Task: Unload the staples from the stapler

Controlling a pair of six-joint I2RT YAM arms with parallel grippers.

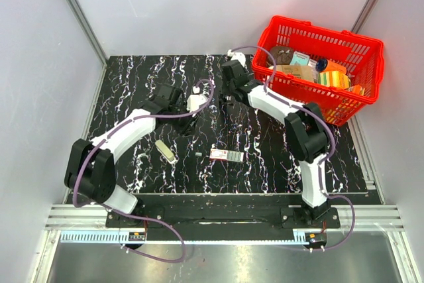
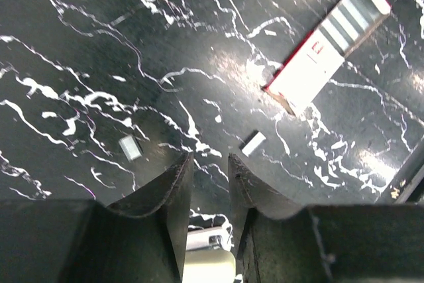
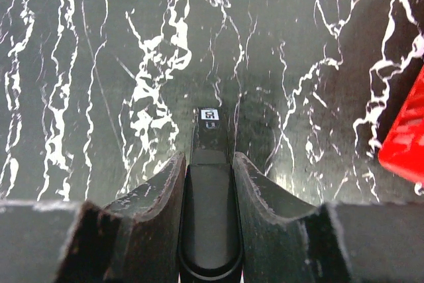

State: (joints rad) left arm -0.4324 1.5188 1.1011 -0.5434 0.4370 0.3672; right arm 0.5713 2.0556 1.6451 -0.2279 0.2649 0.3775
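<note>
Starting nearest the bases, what lay on the table [image 1: 132, 84]? — first observer

Pale oblong piece [image 1: 165, 152] on the left, tilted. Red-and-white staple box [image 1: 226, 156] lay near centre, with a loose staple strip [image 1: 199, 155] between the two, apart from both. — second observer

And the left gripper [image 2: 209, 157]? — first observer

It hung over mid-table, beyond the box. Its jaws stood a narrow slit apart, with bare table showing between the tips. A cream-coloured object [image 2: 209, 263] showed low in the gap, half hidden by the fingers. I could not tell whether it was pinched or only lay beneath, so I could not call the grip. — second observer

Where was the stapler [image 3: 211, 210]? — first observer

Farther back, at the far middle of the table, in the right gripper [image 3: 209, 157]. Both fingers pressed against the sides of its black body. Its white-labelled nose stuck out past the tips. — second observer

Anything beyond? — first observer

A red basket [image 1: 318, 28] at the far right corner, full of packets. — second observer
</note>
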